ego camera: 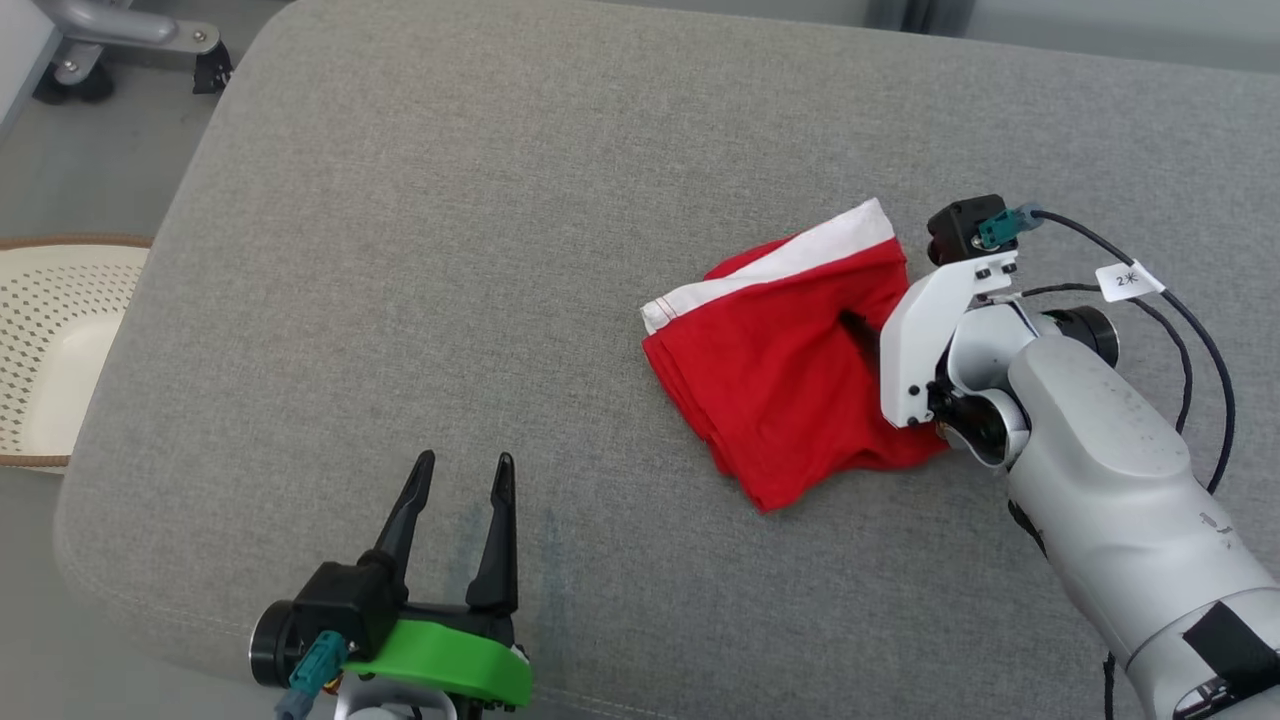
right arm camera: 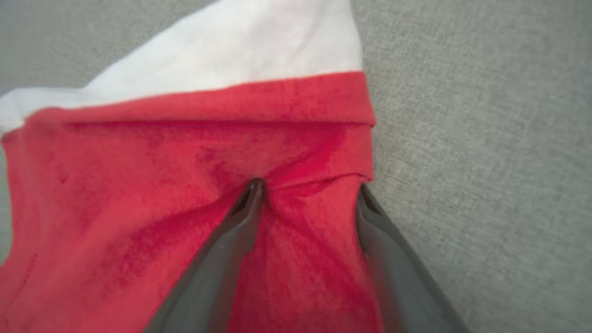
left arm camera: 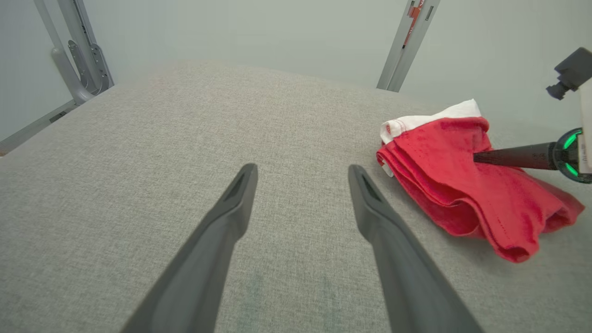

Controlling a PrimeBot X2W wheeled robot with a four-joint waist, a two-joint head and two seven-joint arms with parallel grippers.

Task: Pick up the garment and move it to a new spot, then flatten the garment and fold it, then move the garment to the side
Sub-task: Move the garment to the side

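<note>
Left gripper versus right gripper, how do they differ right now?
The left gripper is over bare grey cushion, apart from the red garment; the right gripper is pushed into that garment. The left gripper's fingers have nothing between them; the right gripper's straddle a ridge of red cloth. Both have their fingers spread apart.

A cream perforated basket (ego camera: 40, 300) sits beside the grey cushion (ego camera: 450, 250).
</note>
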